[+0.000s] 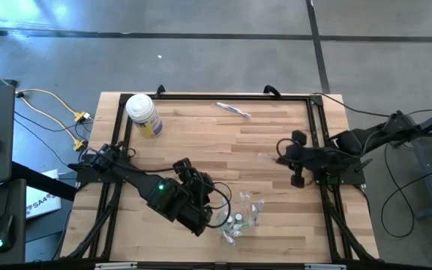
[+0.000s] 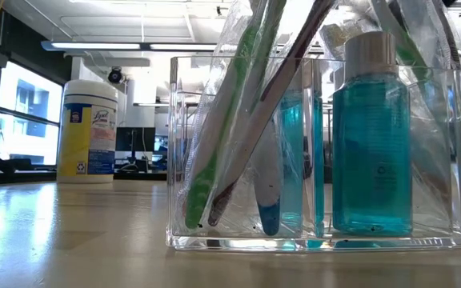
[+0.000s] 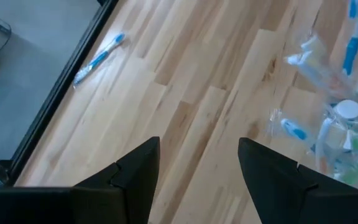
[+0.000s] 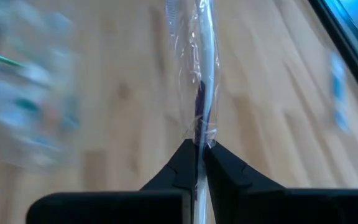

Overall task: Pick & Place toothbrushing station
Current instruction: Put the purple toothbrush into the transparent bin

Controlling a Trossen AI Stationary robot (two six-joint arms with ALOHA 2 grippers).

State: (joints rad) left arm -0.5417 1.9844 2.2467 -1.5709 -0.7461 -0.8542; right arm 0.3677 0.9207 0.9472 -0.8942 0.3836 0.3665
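The toothbrushing station (image 1: 242,216) is a clear holder on the table's near side. In the low view the holder (image 2: 318,232) contains several wrapped toothbrushes (image 2: 222,136) and a blue bottle (image 2: 372,136). My left gripper (image 3: 197,168) hovers open just left of it (image 1: 193,178), with nothing between its fingers. My right gripper (image 4: 197,146) is shut on a clear-wrapped toothbrush (image 4: 199,68) above the table's right side (image 1: 280,154). Another wrapped toothbrush (image 1: 233,110) lies flat near the far edge and also shows in the left wrist view (image 3: 98,57). My right gripper pinches the wrapped toothbrush between its two fingertips (image 4: 185,158), on the crumpled wrapper around the handle (image 4: 199,127). The brush sticks out ahead of the fingers, in line with them, and is lifted clear of the table. Which end is pinched does not show.
A white-lidded jar with a yellow label (image 1: 142,114) stands at the far left of the table and shows in the low view (image 2: 90,128). A black frame (image 1: 216,96) runs around the wooden top. Bare wood lies between the two arms.
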